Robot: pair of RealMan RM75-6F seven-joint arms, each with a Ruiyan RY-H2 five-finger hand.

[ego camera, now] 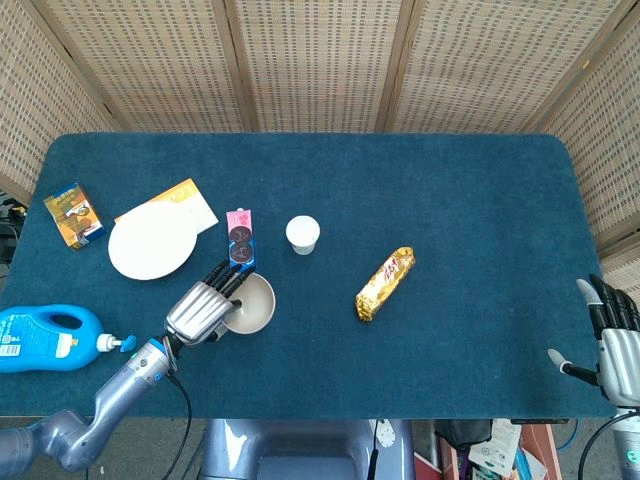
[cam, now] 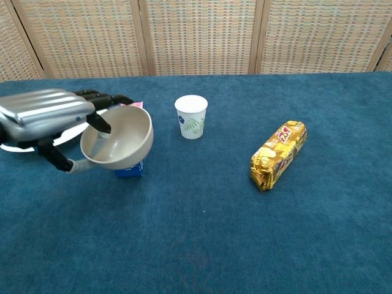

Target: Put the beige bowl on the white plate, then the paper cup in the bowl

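Note:
My left hand (ego camera: 203, 309) (cam: 44, 117) grips the beige bowl (ego camera: 251, 302) (cam: 119, 135) by its left rim and holds it tilted above the table, in front of the blue cookie pack (ego camera: 240, 240). The white plate (ego camera: 152, 241) (cam: 12, 142) lies to the left, partly hidden by the hand in the chest view. The paper cup (ego camera: 302, 234) (cam: 191, 116) stands upright right of the bowl. My right hand (ego camera: 612, 342) hangs open at the table's right front corner, holding nothing.
A gold snack pack (ego camera: 385, 283) (cam: 277, 154) lies right of the cup. A yellow booklet (ego camera: 190, 200) sits under the plate's far edge, a small snack box (ego camera: 74, 214) at the far left, a blue soap bottle (ego camera: 50, 338) at front left.

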